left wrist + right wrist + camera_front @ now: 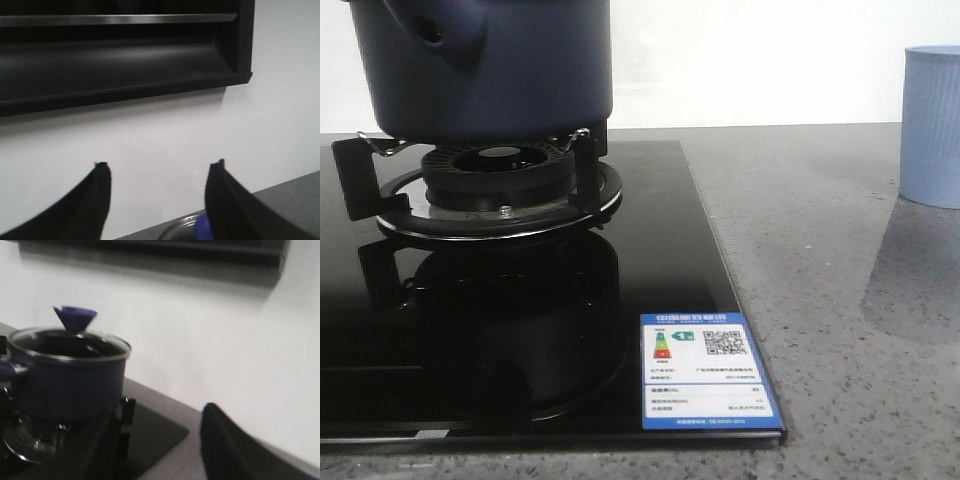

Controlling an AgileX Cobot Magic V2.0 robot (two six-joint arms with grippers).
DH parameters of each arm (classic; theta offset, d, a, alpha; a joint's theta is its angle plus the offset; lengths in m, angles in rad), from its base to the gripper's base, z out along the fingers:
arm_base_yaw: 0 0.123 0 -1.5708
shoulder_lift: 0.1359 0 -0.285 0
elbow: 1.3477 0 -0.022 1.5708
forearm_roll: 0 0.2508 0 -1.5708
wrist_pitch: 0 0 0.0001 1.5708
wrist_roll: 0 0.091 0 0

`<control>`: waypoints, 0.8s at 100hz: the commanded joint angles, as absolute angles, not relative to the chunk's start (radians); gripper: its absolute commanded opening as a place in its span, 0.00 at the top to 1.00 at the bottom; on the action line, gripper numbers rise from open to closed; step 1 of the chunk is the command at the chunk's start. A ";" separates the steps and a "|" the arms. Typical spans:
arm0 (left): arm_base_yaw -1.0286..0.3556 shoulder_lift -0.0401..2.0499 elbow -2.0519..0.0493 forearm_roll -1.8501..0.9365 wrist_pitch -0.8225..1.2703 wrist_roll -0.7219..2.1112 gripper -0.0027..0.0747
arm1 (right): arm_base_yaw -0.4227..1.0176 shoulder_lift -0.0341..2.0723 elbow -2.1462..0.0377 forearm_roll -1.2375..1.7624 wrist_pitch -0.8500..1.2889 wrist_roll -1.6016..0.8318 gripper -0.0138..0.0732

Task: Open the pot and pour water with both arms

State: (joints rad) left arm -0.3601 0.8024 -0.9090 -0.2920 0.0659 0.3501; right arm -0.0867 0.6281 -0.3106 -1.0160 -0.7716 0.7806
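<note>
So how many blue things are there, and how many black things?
Blue: 3 - the pot, its lid knob, the ribbed cup.
Black: 3 - the glass stove top, the burner, the hood or shelf on the wall.
Total: 6

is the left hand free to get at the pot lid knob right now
Probably yes: the left hand is open and holds nothing, and the blue knob on the lid sits just below it, nothing between.
</note>
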 commanded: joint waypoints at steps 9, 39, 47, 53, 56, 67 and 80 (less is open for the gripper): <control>-0.302 0.726 -0.944 -0.277 0.081 0.351 0.90 | -0.018 0.628 -0.492 -1.027 -0.816 0.879 0.91; -0.295 0.485 -0.716 -0.257 -0.030 0.349 0.99 | -0.007 0.498 -0.448 -1.103 -0.779 0.953 0.91; -0.295 0.365 -0.608 -0.275 -0.045 0.345 0.99 | -0.007 0.403 -0.374 -1.103 -0.681 0.953 0.91; -0.295 0.274 -0.533 -0.290 -0.042 0.345 0.99 | -0.007 0.340 -0.322 -1.103 -0.615 0.953 0.91; -0.295 0.235 -0.509 -0.290 -0.042 0.345 0.99 | -0.007 0.305 -0.296 -1.103 -0.581 0.953 0.91; -0.295 0.099 -0.387 -0.298 -0.042 0.345 0.99 | -0.007 0.223 -0.192 -1.103 -0.532 0.953 0.91; -0.295 -0.013 -0.298 -0.298 -0.041 0.345 0.99 | -0.007 0.170 -0.099 -1.104 -0.534 0.953 0.91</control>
State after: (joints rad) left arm -0.2981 0.0286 -0.3185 -0.2860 0.0364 0.3501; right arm -0.0096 0.1880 -0.1243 -1.1354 -0.5246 0.9504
